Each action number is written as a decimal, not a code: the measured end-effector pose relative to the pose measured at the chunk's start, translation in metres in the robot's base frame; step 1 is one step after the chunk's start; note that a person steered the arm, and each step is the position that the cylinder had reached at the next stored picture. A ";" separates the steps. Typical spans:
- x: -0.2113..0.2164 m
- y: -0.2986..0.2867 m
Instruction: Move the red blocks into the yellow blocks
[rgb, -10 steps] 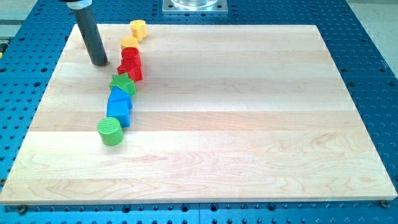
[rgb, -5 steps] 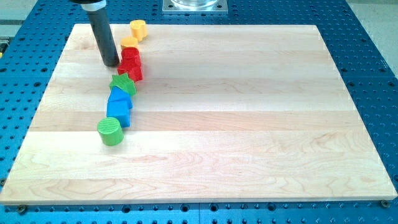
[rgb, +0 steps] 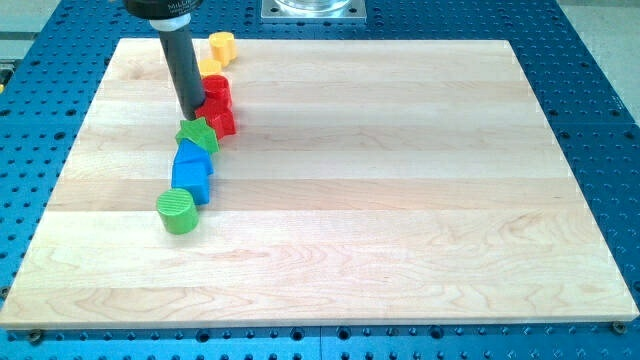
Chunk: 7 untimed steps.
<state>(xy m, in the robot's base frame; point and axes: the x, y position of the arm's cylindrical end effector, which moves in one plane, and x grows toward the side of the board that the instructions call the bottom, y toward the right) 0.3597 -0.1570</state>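
Two red blocks stand close together near the view's top left: an upper red block (rgb: 217, 91) and a lower red block (rgb: 220, 118). A yellow block (rgb: 222, 46) lies above them, and a second yellow block (rgb: 210, 67) sits just above the upper red one, partly hidden by the rod. My tip (rgb: 193, 109) is at the left side of the red blocks, touching or nearly touching them, just above the green star.
A green star block (rgb: 198, 134) lies right below the red blocks. Two blue blocks (rgb: 191, 170) follow below it, then a green cylinder (rgb: 178, 211). The wooden board (rgb: 400, 200) lies on a blue perforated table.
My tip has moved right and slightly down, from clear of the row to the left side of the red blocks. The blocks have hardly shifted.
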 end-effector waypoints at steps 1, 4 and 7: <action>0.042 -0.001; 0.027 0.031; -0.043 0.044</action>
